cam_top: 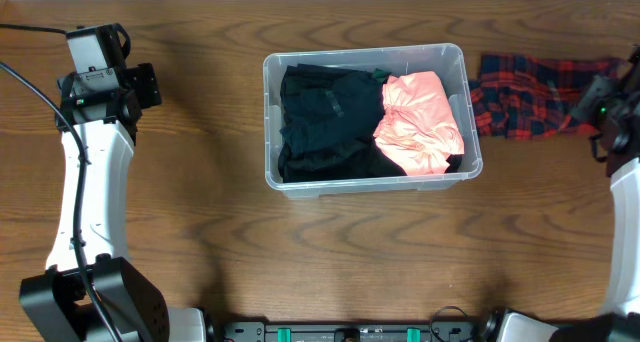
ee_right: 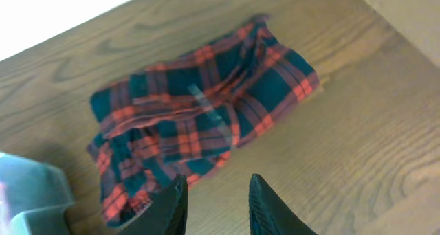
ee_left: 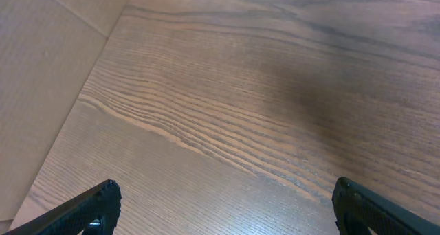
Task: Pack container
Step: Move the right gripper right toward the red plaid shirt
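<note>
The clear container point(cam_top: 474, 142) stands mid-table with a black garment point(cam_top: 325, 122) in its left part and a pink garment point(cam_top: 422, 122) in its right part. A red-and-dark plaid cloth point(cam_top: 525, 94) lies crumpled on the table just right of it, also seen as the plaid cloth point(ee_right: 199, 118) in the right wrist view. My right gripper point(ee_right: 216, 187) hovers above the cloth's near edge, its jaws a small gap apart with nothing between them. Over bare wood at the far left, my left gripper point(ee_left: 223, 197) is open wide and empty.
A corner of the container point(ee_right: 31, 194) shows at the lower left of the right wrist view. The table's far edge runs just behind the plaid cloth. The left arm point(cam_top: 95, 162) stands along the table's left side, the right arm point(cam_top: 625, 182) along the right edge.
</note>
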`<move>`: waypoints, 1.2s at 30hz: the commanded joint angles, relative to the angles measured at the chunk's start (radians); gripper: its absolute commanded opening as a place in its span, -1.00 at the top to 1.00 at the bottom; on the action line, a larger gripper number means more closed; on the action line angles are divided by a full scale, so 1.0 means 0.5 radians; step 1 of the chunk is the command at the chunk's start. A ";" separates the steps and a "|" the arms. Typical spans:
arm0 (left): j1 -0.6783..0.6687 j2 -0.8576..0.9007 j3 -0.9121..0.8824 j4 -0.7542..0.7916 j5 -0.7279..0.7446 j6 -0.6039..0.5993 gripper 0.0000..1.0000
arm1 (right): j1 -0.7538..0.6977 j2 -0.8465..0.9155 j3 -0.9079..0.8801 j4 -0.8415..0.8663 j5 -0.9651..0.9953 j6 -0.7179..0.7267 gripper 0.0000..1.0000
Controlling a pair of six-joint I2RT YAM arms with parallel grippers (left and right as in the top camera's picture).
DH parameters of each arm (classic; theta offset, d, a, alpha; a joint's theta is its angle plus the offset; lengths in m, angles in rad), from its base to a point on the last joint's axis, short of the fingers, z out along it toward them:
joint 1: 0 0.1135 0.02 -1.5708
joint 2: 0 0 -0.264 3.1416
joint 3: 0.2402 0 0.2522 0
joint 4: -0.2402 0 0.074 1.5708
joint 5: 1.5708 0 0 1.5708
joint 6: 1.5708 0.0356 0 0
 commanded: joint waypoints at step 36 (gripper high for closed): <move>0.005 0.008 0.003 -0.008 -0.024 -0.019 -0.96 | -0.585 0.777 0.011 0.862 -0.473 0.618 -0.97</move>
